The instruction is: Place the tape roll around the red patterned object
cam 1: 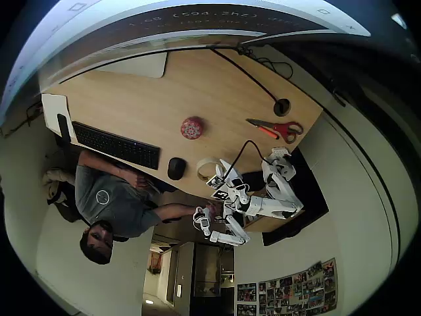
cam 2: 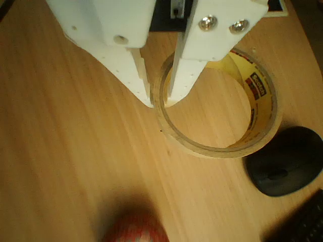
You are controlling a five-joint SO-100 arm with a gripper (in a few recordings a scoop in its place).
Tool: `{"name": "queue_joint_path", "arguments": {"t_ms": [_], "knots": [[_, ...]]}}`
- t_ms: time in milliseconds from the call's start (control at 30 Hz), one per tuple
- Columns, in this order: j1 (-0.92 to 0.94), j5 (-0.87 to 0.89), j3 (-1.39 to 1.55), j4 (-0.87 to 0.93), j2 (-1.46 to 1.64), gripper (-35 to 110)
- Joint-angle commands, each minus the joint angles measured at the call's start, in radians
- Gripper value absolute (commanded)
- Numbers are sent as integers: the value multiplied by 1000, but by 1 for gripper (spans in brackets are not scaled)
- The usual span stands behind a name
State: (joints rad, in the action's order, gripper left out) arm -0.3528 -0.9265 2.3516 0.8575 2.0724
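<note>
Cream tape roll (cam 2: 218, 146) flat on desk (cam 2: 65, 151), rim pinched by gripper (cam 2: 160, 98); red patterned object (cam 1: 192, 128) apart.

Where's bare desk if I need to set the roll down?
Bare wood lies between the red patterned object and the scissors, and above the keyboard. It is crowded by the mouse, where the claw pinches the tape roll.

The light wooden table (cam 2: 75, 151) looks smooth with fine grain; the cream-tan glossy tape roll (cam 2: 262, 126) and the white matt plastic gripper (cam 2: 160, 98).
</note>
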Motion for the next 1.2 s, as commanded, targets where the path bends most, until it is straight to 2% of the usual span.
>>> {"name": "queue_joint_path", "arguments": {"t_ms": [0, 333, 600, 1167], "knots": [[58, -100, -69, 43, 11, 0], [270, -308, -295, 169, -133, 0], [342, -344, -405, 291, -130, 0], [462, -388, -612, 302, -377, 0]]}}
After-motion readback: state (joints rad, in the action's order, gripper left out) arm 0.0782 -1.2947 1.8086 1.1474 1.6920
